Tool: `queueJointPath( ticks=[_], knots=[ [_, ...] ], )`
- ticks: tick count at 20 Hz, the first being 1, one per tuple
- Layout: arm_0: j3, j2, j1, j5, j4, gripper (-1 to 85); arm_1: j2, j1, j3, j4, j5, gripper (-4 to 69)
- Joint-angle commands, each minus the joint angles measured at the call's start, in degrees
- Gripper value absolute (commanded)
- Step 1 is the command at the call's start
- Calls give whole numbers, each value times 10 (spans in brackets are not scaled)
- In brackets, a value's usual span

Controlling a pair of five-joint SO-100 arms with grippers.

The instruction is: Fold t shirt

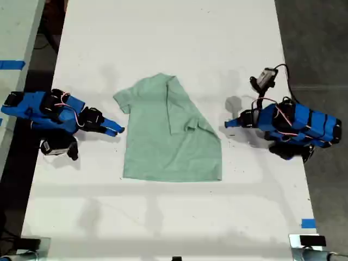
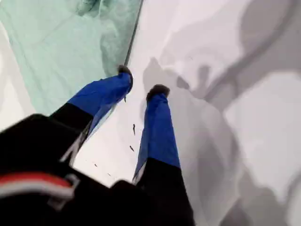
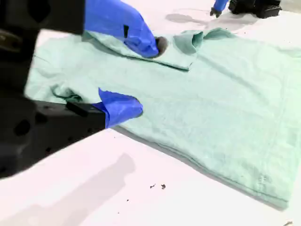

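In the exterior view we see the t shirt (image 1: 168,147) lying flat near the middle of the white table (image 1: 163,32). One side is folded over in a slanted flap, and the hem runs straight along the lower edge. Broad white table surrounds the cloth on every side, widest toward the bottom of this view. My second gripper (image 1: 117,130) is at the exterior view's left, with its tips just beside the shirt's straight side edge. My first gripper (image 1: 231,123) is at the exterior view's right, near the folded edge but apart from it. A strip of table shows between them.

In the first wrist view, my first gripper (image 2: 141,81) has its two blue fingers a narrow gap apart and holds nothing. One fingertip (image 2: 124,73) sits right at the shirt's (image 2: 56,47) shadowed edge. The other is over white table (image 2: 244,141), which stretches away marked only by soft shadows.

In the second wrist view, my second gripper (image 3: 146,75) stands wide and holds nothing. The nearer finger (image 3: 120,107) is at the shirt's (image 3: 225,103) near edge, and the other shows above the folded flap. We cannot tell whether either touches the cloth. The near edge runs straight to the hem corner, with white table (image 3: 141,188) in front of it. Beyond the shirt, my first gripper (image 3: 218,5) shows over the table.
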Motion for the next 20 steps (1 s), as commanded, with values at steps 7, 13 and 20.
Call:
queueJointPath(
  ticks=[7,13,20],
  knots=[
    [24,7,-93,-6,1,-1,6,-24,39,3,4,79],
    [-45,-17,-147,-43,-6,-4,6,-21,39,3,4,79],
    [-562,-689,-393,238,142,104,6,-25,39,3,4,78]
  ],
)
